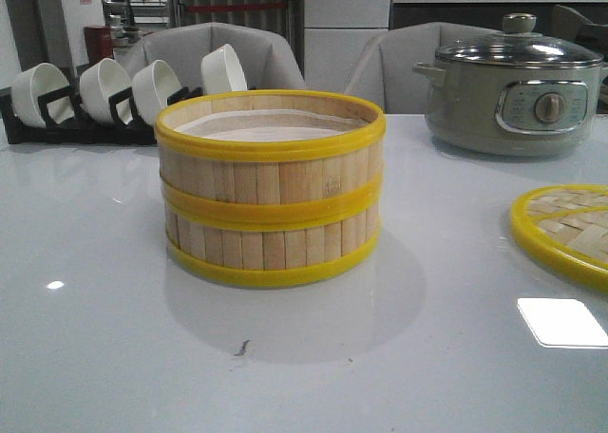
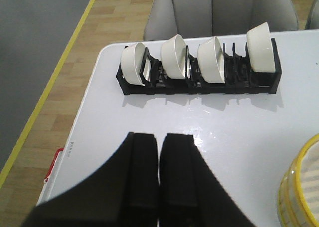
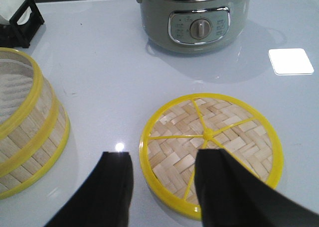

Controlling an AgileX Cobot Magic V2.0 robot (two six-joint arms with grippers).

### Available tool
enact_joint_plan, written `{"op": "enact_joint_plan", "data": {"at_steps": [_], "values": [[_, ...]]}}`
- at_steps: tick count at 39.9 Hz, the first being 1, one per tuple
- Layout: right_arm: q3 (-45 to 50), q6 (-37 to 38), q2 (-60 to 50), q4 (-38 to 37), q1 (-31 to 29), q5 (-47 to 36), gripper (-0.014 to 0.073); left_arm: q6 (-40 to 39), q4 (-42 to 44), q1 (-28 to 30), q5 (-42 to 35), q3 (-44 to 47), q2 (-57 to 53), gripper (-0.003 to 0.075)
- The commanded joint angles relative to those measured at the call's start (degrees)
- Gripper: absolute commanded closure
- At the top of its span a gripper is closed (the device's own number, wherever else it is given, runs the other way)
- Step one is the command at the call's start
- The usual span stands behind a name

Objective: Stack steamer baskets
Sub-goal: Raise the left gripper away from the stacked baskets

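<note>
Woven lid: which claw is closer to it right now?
Right. The right claw hovers open well above the near edge of the woven lid, one finger overlapping its rim. The left claw is shut over bare table near the bowl rack, across the stacked baskets from it.

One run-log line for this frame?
steamer baskets: stacked | left gripper: shut, empty | right gripper: open, above woven lid | lid: off, on table
</note>
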Motion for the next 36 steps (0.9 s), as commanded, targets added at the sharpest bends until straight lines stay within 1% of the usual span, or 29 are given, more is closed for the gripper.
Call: {"op": "enact_joint_plan", "data": {"at_steps": [1, 6, 14, 20, 28, 36], "values": [[-2.1, -0.3, 0.0, -0.7, 0.1, -4.3, 0.0178, -0.4, 0.3, 0.2, -6.6, 3.2, -6.6, 0.0625], [-2.1, -0.3, 0.0, -0.7, 1.2, -4.3, 0.0178, -0.9, -0.2, 0.2, -8.3, 8.9, -13.0, 0.0625], [-2.1, -0.3, 0.0, -0.7, 2.4, -4.3, 0.0178, -0.9, -4.8, 0.2, -10.2, 18.3, -23.3, 0.0625], [-2.1, -0.3, 0.0, -0.7, 2.4, -3.7, 0.0178, -0.9, -6.7, 0.2, -11.2, 27.2, -30.4, 0.0625], [-2.1, -0.3, 0.0, -0.7, 2.4, -2.2, 0.0178, -0.9, -9.4, 0.2, -17.0, 40.0, -37.8, 0.0625], [-2.1, -0.3, 0.0, -0.7, 2.4, -2.0, 0.0178, -0.9, -13.1, 0.2, -23.4, 50.1, -40.3, 0.0625]]}}
